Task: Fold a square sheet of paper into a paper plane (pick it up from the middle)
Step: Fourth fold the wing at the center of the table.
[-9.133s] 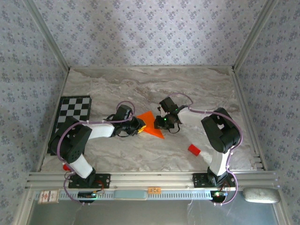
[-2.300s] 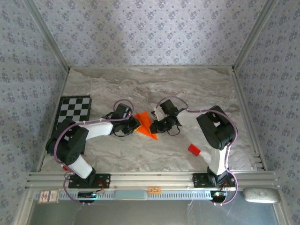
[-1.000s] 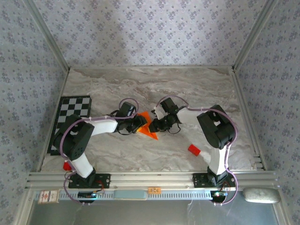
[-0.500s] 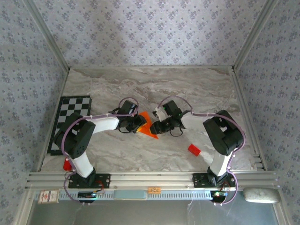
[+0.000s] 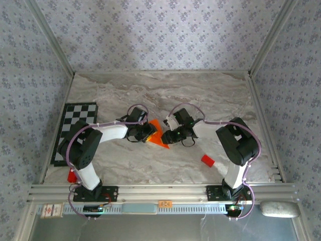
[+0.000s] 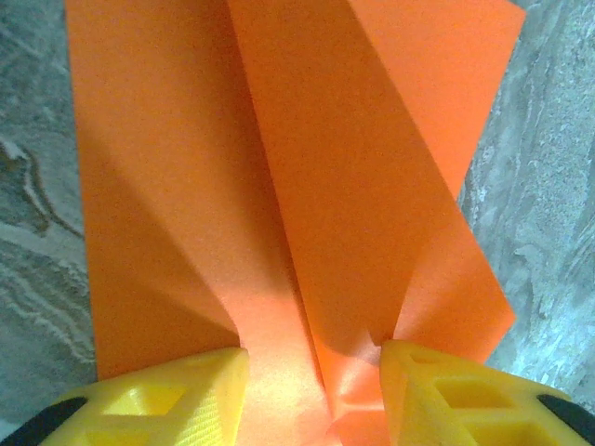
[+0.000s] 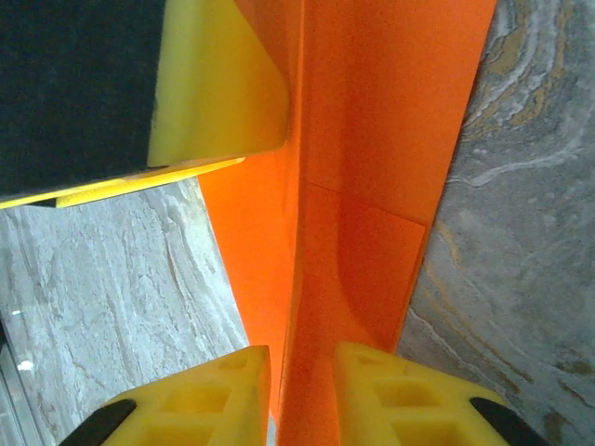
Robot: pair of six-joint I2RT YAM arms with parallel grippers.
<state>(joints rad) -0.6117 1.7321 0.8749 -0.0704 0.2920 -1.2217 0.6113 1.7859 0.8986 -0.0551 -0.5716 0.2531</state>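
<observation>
the right tool [image 7: 302, 358] is part open around a flap of the bright orange creased sheet of paper [image 6: 307, 186] between both tools; the left tool [image 6: 311, 358] straddles it, and i cannot tell if it grips. the fold is advancing, plane unfinished.

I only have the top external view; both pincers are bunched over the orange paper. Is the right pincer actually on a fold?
Observer: Yes. On the right wrist camera, the right pincer is part open around an upright fold of the folded orange sheet.
Operator: And the left one?
Observer: On the left wrist camera, the left pincer straddles the sheet's centre strip, both fingers touching paper; whether it clamps, I can't tell.
Operator: How close are they?
Observer: Close: the right wrist camera has a yellow finger of the left pincer beside that same fold, just ahead.
</observation>
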